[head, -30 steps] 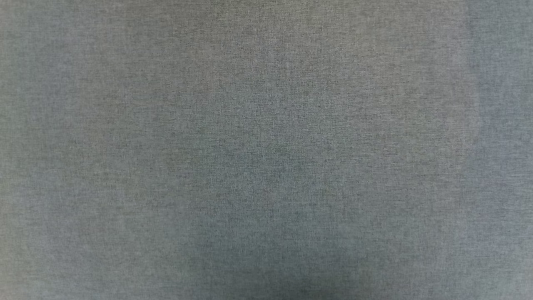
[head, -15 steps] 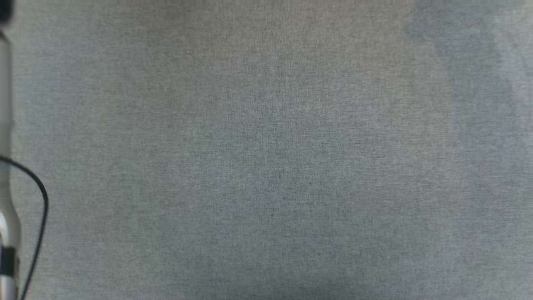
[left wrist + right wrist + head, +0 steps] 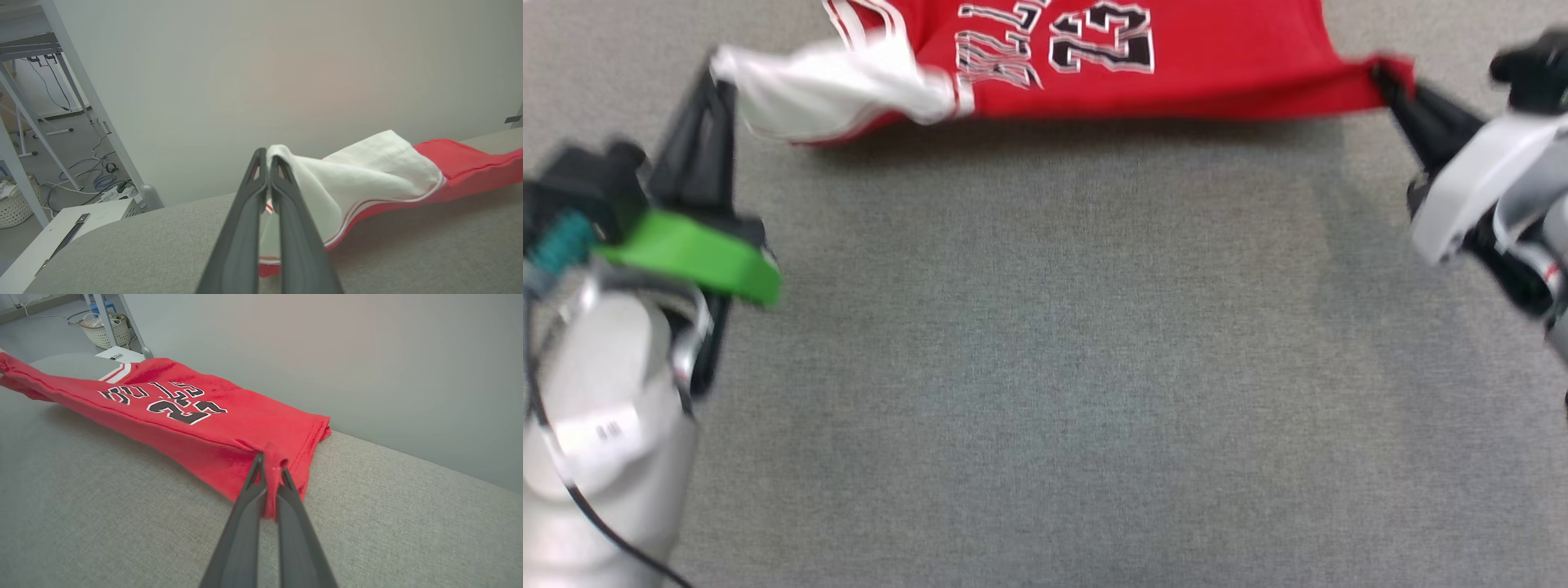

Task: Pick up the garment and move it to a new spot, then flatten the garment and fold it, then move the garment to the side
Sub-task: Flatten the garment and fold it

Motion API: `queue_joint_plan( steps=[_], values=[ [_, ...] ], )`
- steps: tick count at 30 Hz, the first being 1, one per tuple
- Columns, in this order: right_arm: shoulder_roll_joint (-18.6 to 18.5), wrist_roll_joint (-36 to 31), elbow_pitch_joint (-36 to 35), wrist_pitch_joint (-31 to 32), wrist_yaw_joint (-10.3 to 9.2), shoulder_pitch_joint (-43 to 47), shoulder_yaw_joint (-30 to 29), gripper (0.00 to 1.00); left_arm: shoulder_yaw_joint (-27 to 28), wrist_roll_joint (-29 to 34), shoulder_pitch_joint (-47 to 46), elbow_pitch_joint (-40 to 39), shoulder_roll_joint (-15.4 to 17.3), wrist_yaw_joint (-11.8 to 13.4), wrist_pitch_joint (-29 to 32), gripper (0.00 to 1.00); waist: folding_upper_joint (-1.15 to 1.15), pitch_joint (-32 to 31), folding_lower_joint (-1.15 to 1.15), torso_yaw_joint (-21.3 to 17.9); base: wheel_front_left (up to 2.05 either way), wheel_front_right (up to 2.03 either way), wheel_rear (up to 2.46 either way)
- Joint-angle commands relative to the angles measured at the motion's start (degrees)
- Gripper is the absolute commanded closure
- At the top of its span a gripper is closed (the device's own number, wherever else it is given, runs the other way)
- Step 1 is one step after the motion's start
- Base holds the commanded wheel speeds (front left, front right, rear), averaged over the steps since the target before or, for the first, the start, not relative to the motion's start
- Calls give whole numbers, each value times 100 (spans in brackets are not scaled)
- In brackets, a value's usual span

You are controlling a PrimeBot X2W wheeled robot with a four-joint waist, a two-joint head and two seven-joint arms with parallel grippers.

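Note:
The garment (image 3: 1160,65) is a red shirt with a white sleeve and black, white-outlined lettering; it hangs stretched between my two grippers at the top of the head view, over the grey fabric surface (image 3: 1045,367). My left gripper (image 3: 715,69) is shut on the white sleeve (image 3: 359,179), its tips (image 3: 267,157) pinching the cloth. My right gripper (image 3: 1380,77) is shut on a red corner of the hem (image 3: 273,457). In the right wrist view the garment (image 3: 196,416) sags towards the surface, lettering up.
A pale wall (image 3: 286,73) runs right behind the surface's far edge. Off its left end are a white metal frame (image 3: 81,90), a white box (image 3: 61,228), cables on the floor (image 3: 98,175) and a woven basket (image 3: 104,330).
The head camera has shifted: earlier it showed bare grey fabric, then a sliver of the left arm. Now both grippers and the stretched garment are in the picture.

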Motion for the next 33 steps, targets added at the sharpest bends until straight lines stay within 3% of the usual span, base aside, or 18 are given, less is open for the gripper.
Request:
queue_joint_plan(
  steps=[1, 17, 33],
  values=[
    [-43, 54, -80, -50, -4, 288, 43, 100, -39, 21, 385, -83, -50, 44, -33, 100, 0, -404, 1, 20, 0, 0, 0],
    [-403, 260, -605, 14, -4, 2728, 134, 100, -187, -326, 3229, -606, -153, 495, 310, 100, 0, -1387, 1, 153, 0, 0, 0],
    [-716, 260, -1229, 294, -4, 4778, -372, 100, -268, -900, 4838, -592, -308, 588, 576, 100, 0, -1879, 1, 257, 0, 0, 0]
  ],
)
